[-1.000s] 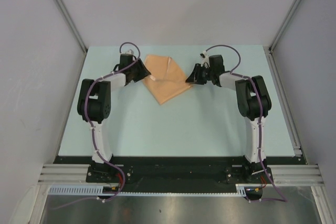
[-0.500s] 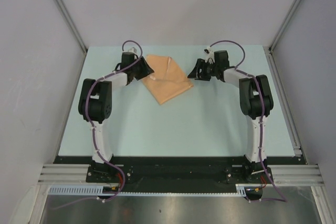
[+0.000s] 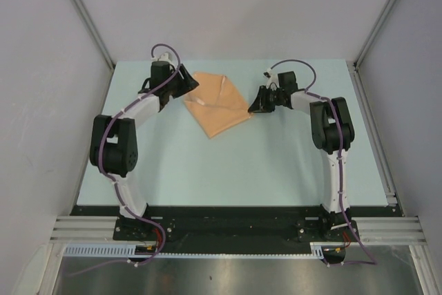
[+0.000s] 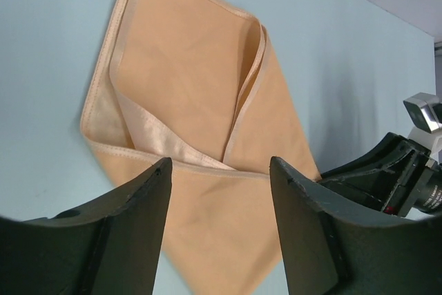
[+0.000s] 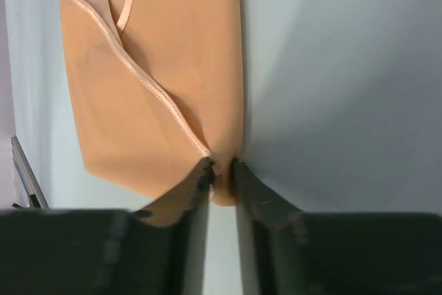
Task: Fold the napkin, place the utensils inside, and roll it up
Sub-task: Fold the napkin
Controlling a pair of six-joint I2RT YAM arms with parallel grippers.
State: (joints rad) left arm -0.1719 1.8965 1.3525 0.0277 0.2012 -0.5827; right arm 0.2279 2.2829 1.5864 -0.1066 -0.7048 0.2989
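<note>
I see the napkin [image 3: 217,106] lying flat toward the far side of the pale blue table [image 3: 228,170], between my two arms. It is partly folded, with its hemmed flaps overlapping. My left gripper [image 4: 221,165] has its jaws spread wide over the cloth's left corner and holds nothing. My right gripper [image 5: 221,169] is drawn in narrow, and its fingertips [image 5: 202,174] pinch the napkin's right corner.
</note>
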